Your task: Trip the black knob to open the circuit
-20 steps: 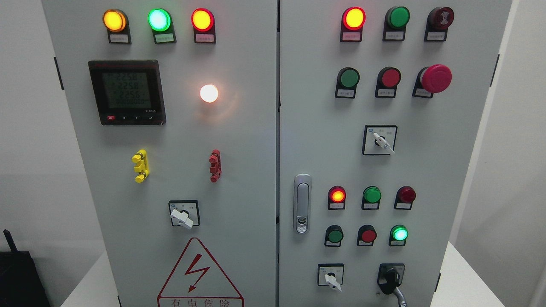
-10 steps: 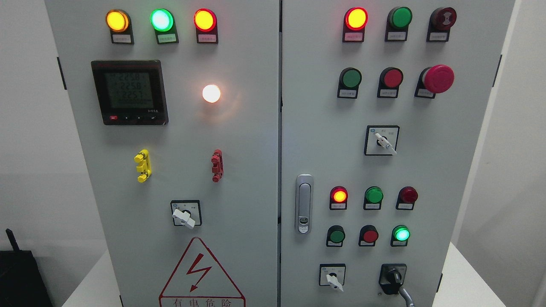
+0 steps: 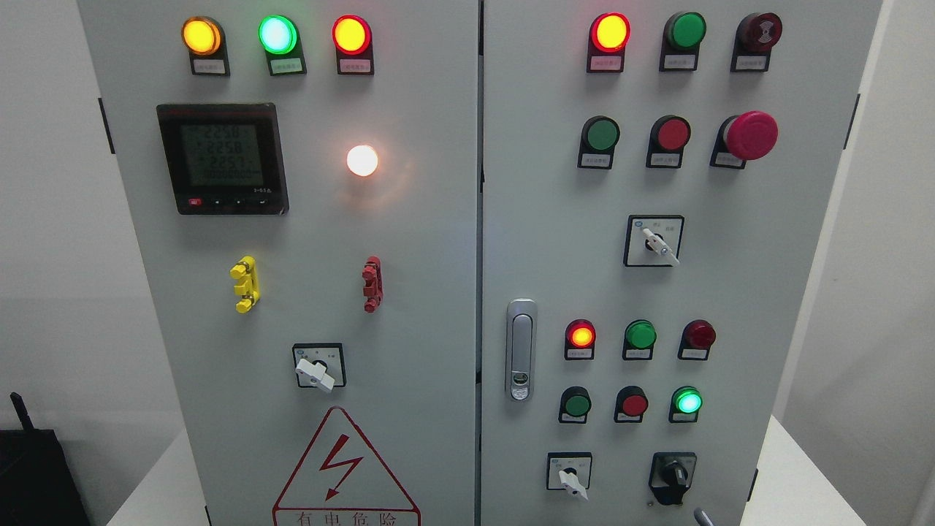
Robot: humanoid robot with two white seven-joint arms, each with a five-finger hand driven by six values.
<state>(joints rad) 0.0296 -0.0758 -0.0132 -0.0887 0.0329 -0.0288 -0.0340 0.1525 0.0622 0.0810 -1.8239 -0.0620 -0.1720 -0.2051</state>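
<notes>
Fingers are barely showing: only a grey tip (image 3: 703,517) is peeking in at the bottom edge, so whether it is gripping cannot be told. Just up-left of it, the black knob (image 3: 673,475) is standing upright at the cabinet's (image 3: 548,219) lower right.

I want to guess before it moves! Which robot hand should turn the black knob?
Probably the right. The black knob sits low on the right-hand door, near the picture's bottom right, where the right arm comes in. Only a grey tip shows just below it; neither hand is clearly in view.
</notes>
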